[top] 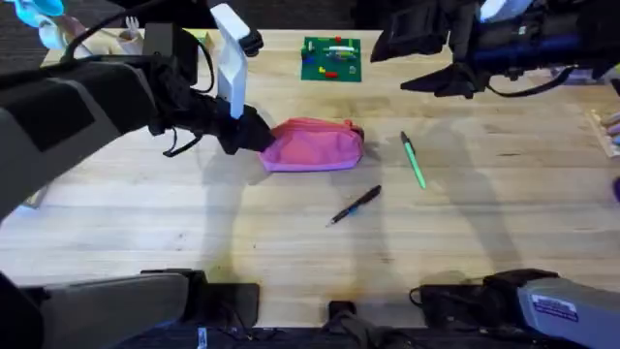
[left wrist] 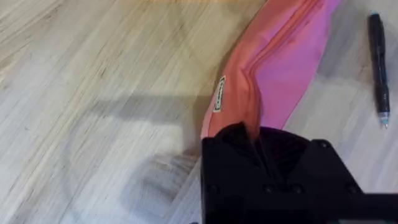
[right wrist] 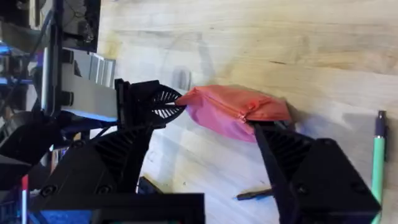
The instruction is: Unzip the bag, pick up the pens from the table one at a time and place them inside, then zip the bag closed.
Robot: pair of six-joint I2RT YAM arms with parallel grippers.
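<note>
The left gripper (top: 254, 136) sits left of centre in the overhead view, its black fingers pinched together on the left end of the bag (top: 314, 145). In the left wrist view the pink fabric is bunched up where it enters the fingers (left wrist: 249, 140), and a small white label is sewn on the bag (left wrist: 273, 68) close to that spot. The right wrist view shows the same grip from the far side: the left gripper (right wrist: 177, 102) clamps the tapered end of the bag (right wrist: 233, 112), whose zipper runs along the top with a small pull near its other end.

The right gripper (top: 436, 73) hangs in the upper right of the overhead view, well apart from the bag. In its own wrist view its two fingers (right wrist: 305, 168) stand wide apart with nothing between them.

The bag lies lengthwise on the table (top: 291, 252), a little above the middle of the overhead view. The green pen (top: 414, 160) lies to the right of the bag, and the black pen (top: 355, 206) lies below it, tilted. A green board (top: 331, 58) with small parts rests near the table's far edge, top centre.
</note>
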